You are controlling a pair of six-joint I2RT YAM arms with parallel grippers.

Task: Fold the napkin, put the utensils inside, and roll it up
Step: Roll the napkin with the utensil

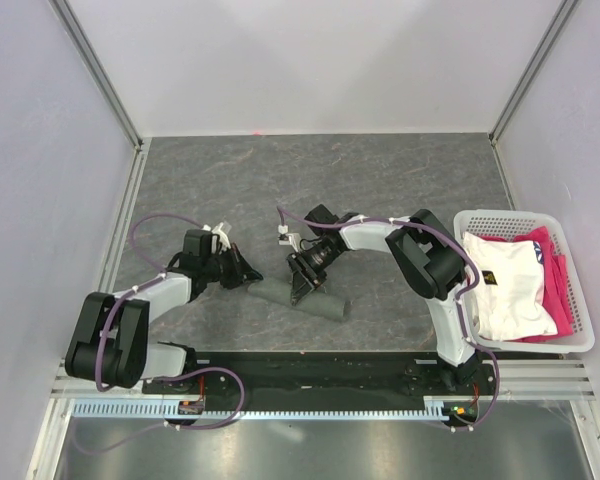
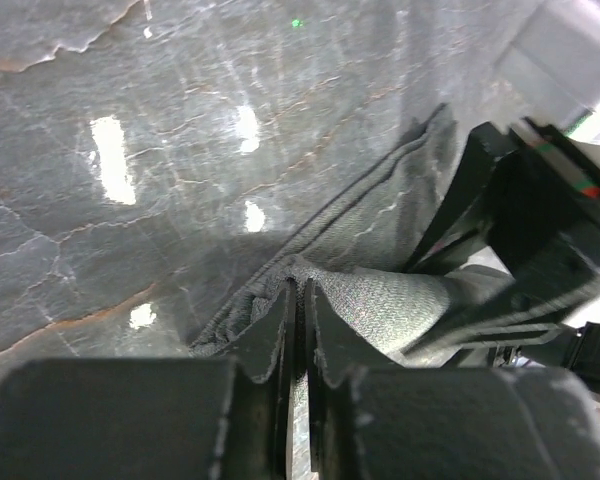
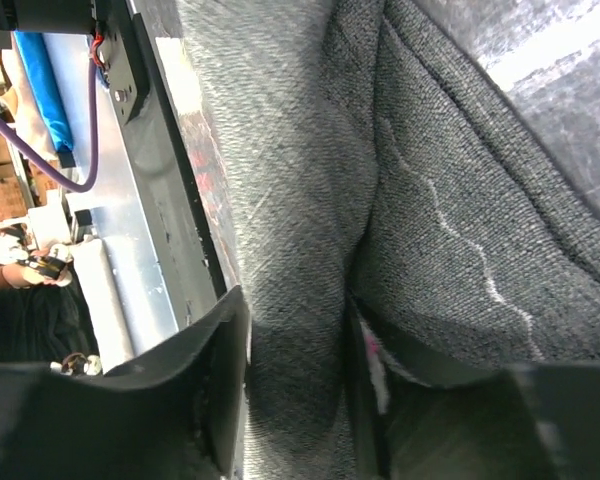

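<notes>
The left pincer [image 1: 246,276] is pinched almost shut on the hemmed end of the rolled napkin [image 1: 330,304], which runs rightward from its tips. The right pincer [image 1: 302,288] clasps the roll's middle, cloth filling its jaws. Bare table [image 1: 310,170] lies open beyond both pincers, and a basket [image 1: 525,214] sits well to the right.

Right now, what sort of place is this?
Probably a robot test cell in a lab: two arms bolted along the table edge, plain white walls boxing it in, and a basket of cloths beside a rolled napkin.
</notes>
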